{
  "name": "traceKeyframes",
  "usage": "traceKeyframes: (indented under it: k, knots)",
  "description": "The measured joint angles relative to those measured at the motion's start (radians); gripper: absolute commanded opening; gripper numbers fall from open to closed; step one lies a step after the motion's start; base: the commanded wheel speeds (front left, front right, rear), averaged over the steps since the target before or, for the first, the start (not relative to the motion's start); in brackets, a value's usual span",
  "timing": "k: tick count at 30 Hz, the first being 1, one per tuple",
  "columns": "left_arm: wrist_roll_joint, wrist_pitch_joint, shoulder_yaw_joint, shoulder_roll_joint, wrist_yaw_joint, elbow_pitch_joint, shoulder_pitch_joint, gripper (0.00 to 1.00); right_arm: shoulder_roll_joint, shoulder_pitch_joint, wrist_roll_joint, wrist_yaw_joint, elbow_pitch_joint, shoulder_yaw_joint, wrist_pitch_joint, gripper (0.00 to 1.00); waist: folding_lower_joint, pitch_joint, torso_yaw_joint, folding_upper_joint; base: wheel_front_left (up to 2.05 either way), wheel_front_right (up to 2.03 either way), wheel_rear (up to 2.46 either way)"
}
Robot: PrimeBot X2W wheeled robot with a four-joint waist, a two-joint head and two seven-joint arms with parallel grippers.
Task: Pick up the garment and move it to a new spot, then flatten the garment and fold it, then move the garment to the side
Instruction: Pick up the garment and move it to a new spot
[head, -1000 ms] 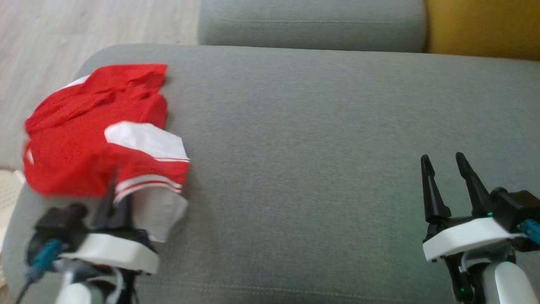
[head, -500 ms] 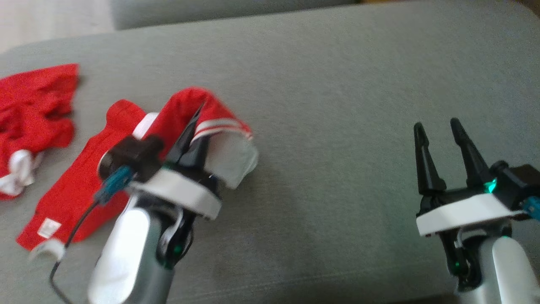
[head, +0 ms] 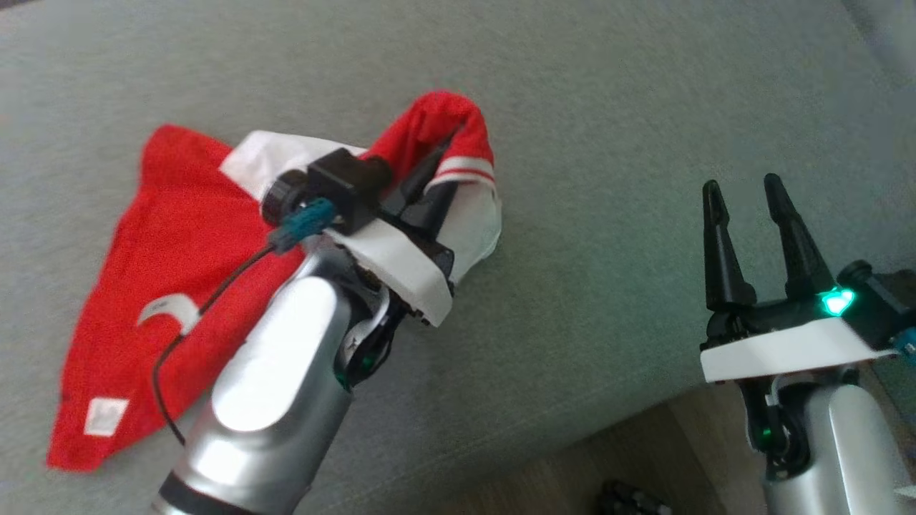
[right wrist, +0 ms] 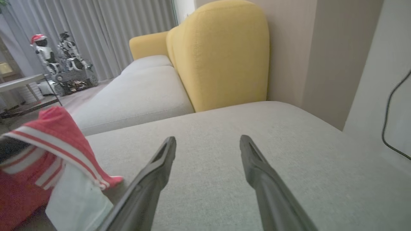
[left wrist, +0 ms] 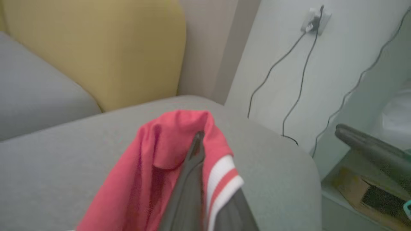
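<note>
1. Since a second ago our left gripper [head: 445,150] has carried the garment [head: 164,286] from the left end of the seat [head: 608,107] toward its middle. Our head camera has swung too, so part of that shift in the view is ours.
2. Our left fingers are pressed together on a striped red-and-white edge of the garment. That edge rises in a hump that drapes over the fingertips.
3. In the left wrist view the red cloth folds over the tip of the fingers, with the white and red stripes running down their right side.
4. From the clamped edge the rest of the garment trails back and to our left. It lies spread on the seat, partly hidden under our left forearm. A small white label shows near its far lower corner.
5. A white panel hangs from the hump on its right side, and its lower end meets the seat.
6. Our right gripper [head: 741,184] stands well apart from the garment, at the lower right, above the seat's front edge. Its fingers are spread wide with nothing between them.
7. In the right wrist view the lifted hump sits to the left of those fingers, clear of them. A yellow backrest [right wrist: 221,54] rises beyond the seat.
</note>
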Motion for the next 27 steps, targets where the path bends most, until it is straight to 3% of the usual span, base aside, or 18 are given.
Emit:
traceKeyframes:
  k: [6, 7, 8, 9, 10, 19, 27]
  knots:
    - [-0.019, 0.036, -0.056, 0.0, 0.0, 0.168, -0.028, 0.0, 0.0, -0.012, 0.018, 0.0, 0.031, 0.013, -0.033, 1.0, 0.0, 0.065, -0.06, 0.0, 0.0, 0.0, 0.0]
    - [-0.019, 0.036, -0.056, 0.0, 0.0, 0.168, -0.028, 0.08, 0.0, -0.012, 0.018, 0.0, 0.031, 0.013, -0.033, 1.0, 0.0, 0.065, -0.06, 0.0, 0.0, 0.0, 0.0]
    - [-0.031, 0.046, -0.063, 0.0, 0.0, 0.191, -0.034, 0.38, 0.0, -0.018, 0.02, 0.0, 0.036, 0.013, -0.037, 1.0, 0.0, 0.072, -0.064, 0.0, 0.0, 0.0, 0.0]
    - [-0.036, 0.058, -0.071, 0.0, 0.0, 0.212, -0.041, 0.88, 0.0, -0.022, 0.023, 0.0, 0.04, 0.013, -0.038, 1.0, 0.0, 0.077, -0.065, 0.0, 0.0, 0.0, 0.0]
    - [-0.037, 0.055, -0.081, 0.0, 0.0, 0.232, -0.051, 1.0, 0.0, -0.026, 0.024, 0.0, 0.048, 0.014, -0.041, 1.0, 0.0001, 0.077, -0.059, 0.0, 0.0, 0.0, 0.0]
    - [-0.03, -0.031, -0.124, 0.005, 0.011, 0.227, -0.054, 1.0, 0.0, -0.028, -0.007, 0.0, 0.064, 0.004, -0.03, 1.0, 0.0, 0.019, 0.031, 0.0, 0.0, 0.0, 0.0]
    - [-0.034, -0.132, -0.03, 0.071, 0.112, 0.137, 0.035, 1.0, 0.0, -0.026, -0.055, 0.0, 0.064, -0.018, 0.019, 1.0, 0.0, -0.057, 0.147, 0.0, 0.0, 0.0, 0.0]
